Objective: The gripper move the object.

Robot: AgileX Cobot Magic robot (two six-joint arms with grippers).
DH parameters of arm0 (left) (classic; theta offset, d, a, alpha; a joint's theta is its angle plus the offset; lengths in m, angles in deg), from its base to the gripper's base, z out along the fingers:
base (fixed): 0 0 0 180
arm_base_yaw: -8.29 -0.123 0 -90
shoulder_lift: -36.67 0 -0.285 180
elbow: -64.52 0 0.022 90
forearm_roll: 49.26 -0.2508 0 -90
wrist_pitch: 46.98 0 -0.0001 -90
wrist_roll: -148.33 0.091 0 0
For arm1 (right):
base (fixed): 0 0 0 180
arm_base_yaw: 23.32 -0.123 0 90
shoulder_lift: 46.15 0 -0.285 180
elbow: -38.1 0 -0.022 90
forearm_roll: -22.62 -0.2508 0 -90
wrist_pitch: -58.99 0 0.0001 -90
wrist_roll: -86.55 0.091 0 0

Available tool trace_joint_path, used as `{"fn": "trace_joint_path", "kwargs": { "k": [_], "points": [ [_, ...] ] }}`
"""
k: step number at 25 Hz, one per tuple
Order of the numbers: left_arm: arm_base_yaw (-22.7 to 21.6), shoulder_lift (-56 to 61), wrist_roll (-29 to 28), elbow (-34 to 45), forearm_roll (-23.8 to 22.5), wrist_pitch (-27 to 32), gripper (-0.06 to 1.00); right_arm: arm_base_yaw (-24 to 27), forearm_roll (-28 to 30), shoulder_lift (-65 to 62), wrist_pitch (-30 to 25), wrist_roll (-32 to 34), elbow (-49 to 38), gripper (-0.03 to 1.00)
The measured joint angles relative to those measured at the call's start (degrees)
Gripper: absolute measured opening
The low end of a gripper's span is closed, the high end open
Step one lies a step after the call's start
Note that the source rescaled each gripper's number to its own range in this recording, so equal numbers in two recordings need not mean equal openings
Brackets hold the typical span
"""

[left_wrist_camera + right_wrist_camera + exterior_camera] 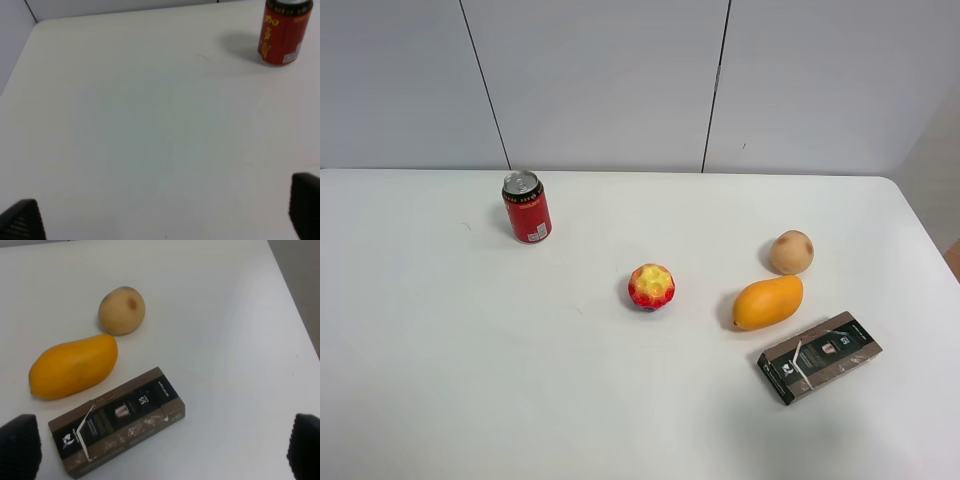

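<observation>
Lying on the white table (440, 380), the smooth orange-yellow mango (73, 366) is flanked closely by a pale round peach (122, 310) and a dark brown carton (117, 421); either could be knocked. The right gripper (165, 452) is held wide apart, empty.

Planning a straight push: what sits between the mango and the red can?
The bumpy red-yellow ball lies roughly between mango and can, in the exterior high view.

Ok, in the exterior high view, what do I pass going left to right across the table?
Red can → bumpy red-yellow ball → orange-yellow mango → brown box. The pale peach overlaps the mango's span, so I leave it unplaced.
</observation>
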Motion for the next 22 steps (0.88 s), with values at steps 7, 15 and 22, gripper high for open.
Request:
{"fn": "trace_joint_path", "kwargs": {
  "k": [7, 15, 22],
  "points": [
    [0.00, 0.00, -0.03, 0.00, 0.00, 0.00, 1.00, 0.00, 0.00, 0.00, 0.00, 0.00, 0.00, 1.00],
    [0.00, 0.00, -0.05, 0.00, 0.00, 0.00, 1.00, 0.00, 0.00, 0.00, 0.00, 0.00, 0.00, 1.00],
    [0.00, 0.00, -0.05, 0.00, 0.00, 0.00, 1.00, 0.00, 0.00, 0.00, 0.00, 0.00, 0.00, 1.00]
  ]
}}
